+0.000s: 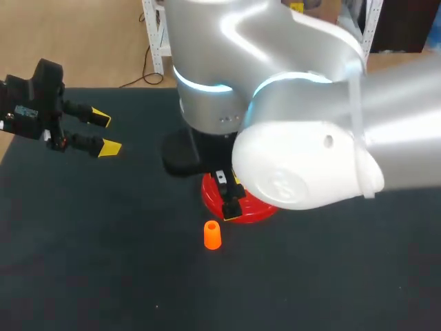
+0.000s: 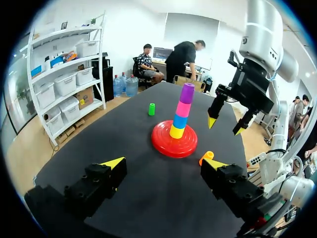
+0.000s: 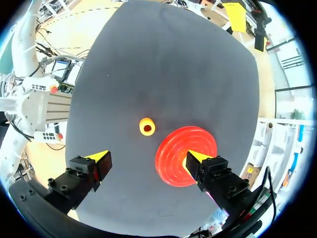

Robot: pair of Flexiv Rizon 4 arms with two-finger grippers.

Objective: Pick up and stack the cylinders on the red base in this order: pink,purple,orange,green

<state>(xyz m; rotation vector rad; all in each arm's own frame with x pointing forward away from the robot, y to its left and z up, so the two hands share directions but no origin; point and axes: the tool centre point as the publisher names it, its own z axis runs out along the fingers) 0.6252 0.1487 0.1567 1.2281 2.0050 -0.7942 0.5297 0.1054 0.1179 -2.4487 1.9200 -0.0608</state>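
The red base (image 2: 174, 143) carries a stack of yellow, blue, pink and purple cylinders, the purple cylinder (image 2: 186, 92) on top. An orange cylinder (image 2: 206, 157) stands on the table beside the base, and a green cylinder (image 2: 151, 109) stands farther off. My right gripper (image 2: 225, 125) hangs open above the base, beside the stack, and holds nothing. Seen from its own wrist, the right gripper (image 3: 146, 158) looks down on the orange cylinder (image 3: 146, 126) and the base (image 3: 173, 153). My left gripper (image 1: 103, 132) is open and empty at the far left. My right arm hides the stack and the green cylinder in the head view.
The black table mat (image 1: 103, 262) spreads around the base. My right arm (image 1: 303, 158) covers the middle and right of the head view. The orange cylinder (image 1: 212, 234) stands just in front of the base (image 1: 251, 210).
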